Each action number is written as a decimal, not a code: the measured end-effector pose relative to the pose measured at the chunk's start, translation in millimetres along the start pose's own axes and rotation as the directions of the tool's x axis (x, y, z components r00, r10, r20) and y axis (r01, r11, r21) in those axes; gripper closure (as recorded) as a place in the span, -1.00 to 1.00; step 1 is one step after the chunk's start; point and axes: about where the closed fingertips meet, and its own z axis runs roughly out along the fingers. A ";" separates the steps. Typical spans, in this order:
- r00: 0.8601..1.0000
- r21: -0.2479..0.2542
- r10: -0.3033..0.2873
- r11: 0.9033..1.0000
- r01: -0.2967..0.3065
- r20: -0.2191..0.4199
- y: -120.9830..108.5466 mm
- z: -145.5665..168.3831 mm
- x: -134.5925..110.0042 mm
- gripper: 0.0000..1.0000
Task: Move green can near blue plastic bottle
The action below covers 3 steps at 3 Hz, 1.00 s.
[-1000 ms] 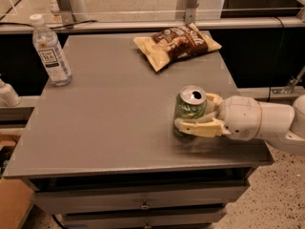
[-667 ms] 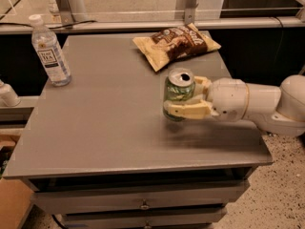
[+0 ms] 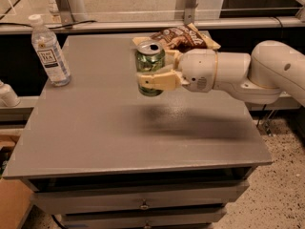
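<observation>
The green can (image 3: 148,61) is a shiny green can with a silver top, held upright above the grey table (image 3: 95,128) near its middle back. My gripper (image 3: 153,73) reaches in from the right and is shut on the can, its cream fingers (image 3: 157,81) wrapping its front. The can's shadow falls on the tabletop below. The blue plastic bottle (image 3: 49,51), clear with a white cap and white label, stands upright at the table's back left corner, well left of the can.
A brown snack bag (image 3: 183,36) lies at the back of the table, right behind the can and gripper. My white arm (image 3: 248,75) stretches over the table's right side. A rail runs behind the table. Drawers sit under the front edge.
My gripper has lifted the green can off the table and carried it left and toward the back. The bottle and snack bag have not moved.
</observation>
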 end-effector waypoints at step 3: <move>0.999 -0.009 0.043 0.999 -0.043 0.013 -8.9 35.6 11.4 1.00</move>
